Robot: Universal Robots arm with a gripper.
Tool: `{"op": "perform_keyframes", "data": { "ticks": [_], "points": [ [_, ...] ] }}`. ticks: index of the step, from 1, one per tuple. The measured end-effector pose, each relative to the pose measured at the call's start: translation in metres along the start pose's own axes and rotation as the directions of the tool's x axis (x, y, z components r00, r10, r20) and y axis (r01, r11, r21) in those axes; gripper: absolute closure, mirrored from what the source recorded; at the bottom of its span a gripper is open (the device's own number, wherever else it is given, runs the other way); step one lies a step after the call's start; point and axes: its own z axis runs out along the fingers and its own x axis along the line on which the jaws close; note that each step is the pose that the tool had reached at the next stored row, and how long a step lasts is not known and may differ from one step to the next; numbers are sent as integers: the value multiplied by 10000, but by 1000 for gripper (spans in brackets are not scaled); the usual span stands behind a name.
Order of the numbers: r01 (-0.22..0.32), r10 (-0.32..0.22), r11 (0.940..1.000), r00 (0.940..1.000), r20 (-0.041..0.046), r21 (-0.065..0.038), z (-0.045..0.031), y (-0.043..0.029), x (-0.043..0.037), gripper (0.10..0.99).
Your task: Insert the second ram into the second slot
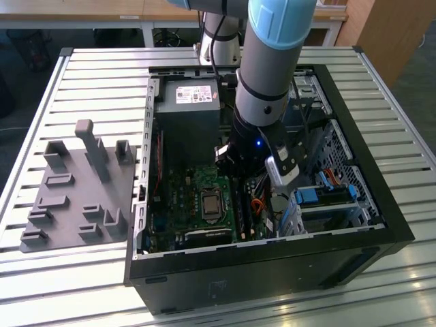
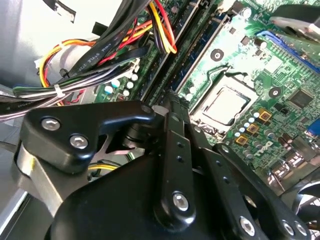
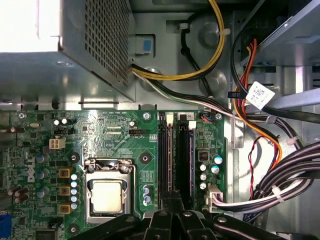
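Two long black memory slots (image 3: pixel 165 155) run side by side on the green motherboard (image 3: pixel 110 135), between the processor socket and the cable bundle. The slot nearer the cables (image 3: pixel 185 155) shows a thin bluish edge along its length; I cannot tell whether that is the second ram. My gripper (image 3: pixel 170 202) is down inside the open computer case (image 1: pixel 272 266), with its black fingers drawn together just over one end of the slots (image 2: pixel 172 60). In the second wrist view the gripper (image 2: pixel 169 100) tapers to one shut tip, with nothing visible between the fingers. In the exterior view the gripper (image 1: pixel 240 163) hangs over the board.
A processor socket (image 3: pixel 107 195) lies beside the slots. The grey power supply (image 1: pixel 187 112) fills the case's far end. Bundled cables (image 3: pixel 280 175) crowd the other side of the slots, by the drive cage (image 1: pixel 327 197). A grey fixture plate (image 1: pixel 75 191) sits on the slatted table at the exterior view's left.
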Motion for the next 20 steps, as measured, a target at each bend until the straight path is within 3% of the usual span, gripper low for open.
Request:
{"op": "perform_keyframes", "data": {
  "ticks": [20],
  "points": [
    [-65,65,10000,10000,7,2,118,3,-5,980]
  ]
}}
